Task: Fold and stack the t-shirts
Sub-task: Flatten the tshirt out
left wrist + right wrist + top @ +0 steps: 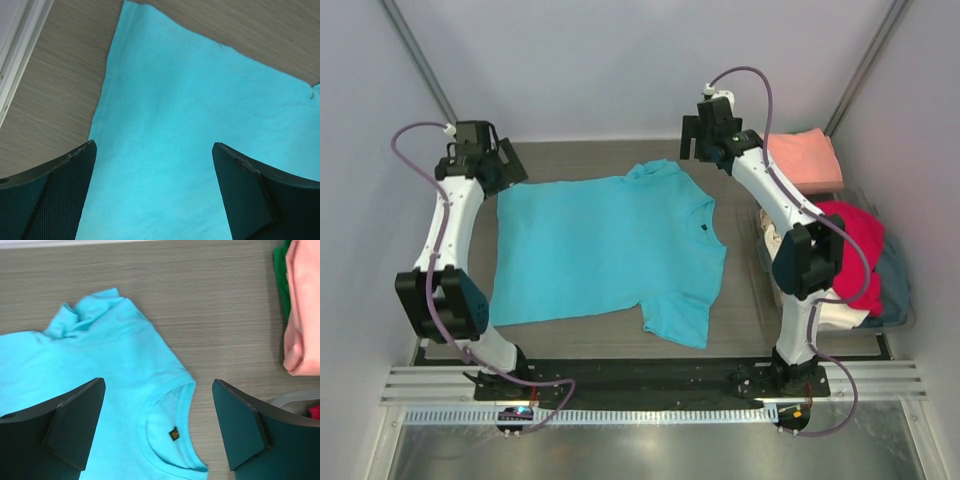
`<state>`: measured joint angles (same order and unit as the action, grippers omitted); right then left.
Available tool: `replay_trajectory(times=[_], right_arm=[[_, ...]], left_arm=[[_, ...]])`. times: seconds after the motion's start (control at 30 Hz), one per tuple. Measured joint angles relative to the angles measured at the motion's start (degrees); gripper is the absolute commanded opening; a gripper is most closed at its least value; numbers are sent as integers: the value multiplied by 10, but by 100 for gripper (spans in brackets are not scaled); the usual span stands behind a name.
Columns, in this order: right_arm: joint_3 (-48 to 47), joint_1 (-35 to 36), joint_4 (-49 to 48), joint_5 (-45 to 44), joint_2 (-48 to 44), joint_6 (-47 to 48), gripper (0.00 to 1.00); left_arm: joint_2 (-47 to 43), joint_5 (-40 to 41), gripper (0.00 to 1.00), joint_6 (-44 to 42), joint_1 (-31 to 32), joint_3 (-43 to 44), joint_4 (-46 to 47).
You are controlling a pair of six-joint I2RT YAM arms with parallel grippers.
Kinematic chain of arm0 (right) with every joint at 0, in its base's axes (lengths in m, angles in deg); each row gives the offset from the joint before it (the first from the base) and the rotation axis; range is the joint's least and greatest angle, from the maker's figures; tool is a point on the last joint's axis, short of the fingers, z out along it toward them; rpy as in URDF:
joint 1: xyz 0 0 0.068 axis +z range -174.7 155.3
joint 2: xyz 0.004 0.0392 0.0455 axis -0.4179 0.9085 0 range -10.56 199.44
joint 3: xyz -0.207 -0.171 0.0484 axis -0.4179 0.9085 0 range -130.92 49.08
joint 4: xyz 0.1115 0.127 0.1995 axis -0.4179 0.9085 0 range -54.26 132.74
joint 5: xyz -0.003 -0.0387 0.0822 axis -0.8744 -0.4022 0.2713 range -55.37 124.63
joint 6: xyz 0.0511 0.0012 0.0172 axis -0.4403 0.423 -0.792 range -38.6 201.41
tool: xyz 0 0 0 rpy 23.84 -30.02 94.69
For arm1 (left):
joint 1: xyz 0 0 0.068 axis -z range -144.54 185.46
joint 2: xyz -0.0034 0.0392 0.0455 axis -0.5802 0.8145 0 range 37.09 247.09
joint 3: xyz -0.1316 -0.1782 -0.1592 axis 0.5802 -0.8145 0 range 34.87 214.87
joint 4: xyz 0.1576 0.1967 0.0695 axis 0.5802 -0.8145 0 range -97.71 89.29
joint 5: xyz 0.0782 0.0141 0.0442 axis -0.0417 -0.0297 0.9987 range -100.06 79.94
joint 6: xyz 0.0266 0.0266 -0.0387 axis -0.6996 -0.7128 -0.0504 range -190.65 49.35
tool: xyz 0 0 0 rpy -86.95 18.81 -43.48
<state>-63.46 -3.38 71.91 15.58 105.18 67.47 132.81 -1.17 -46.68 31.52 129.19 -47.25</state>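
The turquoise t-shirt [605, 245] lies spread flat on the table, neck to the right, with its small dark neck label [704, 227]. My left gripper [492, 160] is open and empty above the shirt's far left hem corner; the wrist view shows turquoise cloth [170, 150] between the fingers. My right gripper [712, 135] is open and empty above the far sleeve and collar; its view shows the collar and label [174, 433]. A folded salmon-pink shirt [805, 160] lies at the far right. Red [855, 245], cream [830, 312] and grey-blue [895, 285] shirts are piled at the right.
The pile of shirts sits in a clear bin [903, 322] at the right edge. The salmon-pink shirt [300, 310] rests over something green [280, 270]. Grey walls enclose the table on three sides. Bare wood table [745, 300] shows between the turquoise shirt and the bin.
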Motion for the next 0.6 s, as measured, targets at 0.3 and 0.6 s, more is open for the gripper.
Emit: replay_trajectory(times=[0.3,0.6], right_arm=[[97,-1,-86,154,9,-61,89],[88,2,-113,264,108,-96,89]], left_arm=[[-15,1,97,27,1,-158,35],[123,-5,94,48,1,-91,55]])
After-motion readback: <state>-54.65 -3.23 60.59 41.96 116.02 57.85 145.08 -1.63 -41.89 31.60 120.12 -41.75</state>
